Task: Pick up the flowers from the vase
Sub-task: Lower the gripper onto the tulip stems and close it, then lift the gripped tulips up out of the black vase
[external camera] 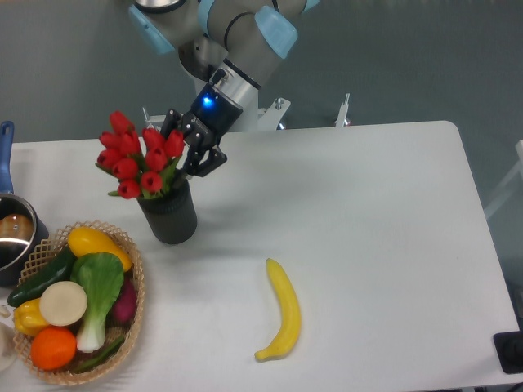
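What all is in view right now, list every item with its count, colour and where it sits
tulips: about nine, red with green stems, in the vase
vase: one, black, left of centre
banana: one, yellow, front centre
basket: one, wicker, front left, holding mixed vegetables and fruit
pot: one, metal with blue handle, left edge
table: one, white
hand: one, black, at the tulips' right side, just above the vase mouth; grip unclear

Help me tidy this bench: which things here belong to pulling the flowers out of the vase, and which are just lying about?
In the job: flowers, vase, gripper.

Lying about: banana, basket of vegetables, pot.
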You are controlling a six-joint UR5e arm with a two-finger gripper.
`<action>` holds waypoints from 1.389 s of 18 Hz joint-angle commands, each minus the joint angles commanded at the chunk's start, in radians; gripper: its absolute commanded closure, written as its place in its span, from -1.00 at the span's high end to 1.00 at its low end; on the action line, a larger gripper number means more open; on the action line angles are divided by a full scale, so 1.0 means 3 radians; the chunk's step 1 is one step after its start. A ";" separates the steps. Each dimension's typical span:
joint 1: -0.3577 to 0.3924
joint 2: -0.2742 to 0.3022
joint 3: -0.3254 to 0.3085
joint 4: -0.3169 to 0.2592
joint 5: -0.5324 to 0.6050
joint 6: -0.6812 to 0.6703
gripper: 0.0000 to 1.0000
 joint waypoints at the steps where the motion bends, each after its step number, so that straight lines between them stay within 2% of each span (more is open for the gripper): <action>1: 0.0000 0.0026 -0.0015 0.0000 -0.0005 0.0000 -1.00; 8: 0.0015 0.0230 -0.0184 -0.0005 -0.0015 0.0000 -1.00; 14: 0.0026 0.0348 -0.0148 -0.0031 -0.0214 -0.0188 -1.00; 17: 0.0026 0.0363 -0.0016 -0.0026 -0.0256 -0.0674 -1.00; 18: 0.0031 0.0363 0.0086 -0.0026 -0.0281 -0.0807 -1.00; 25: 0.0056 0.0363 0.0491 -0.0031 -0.0332 -0.1574 -1.00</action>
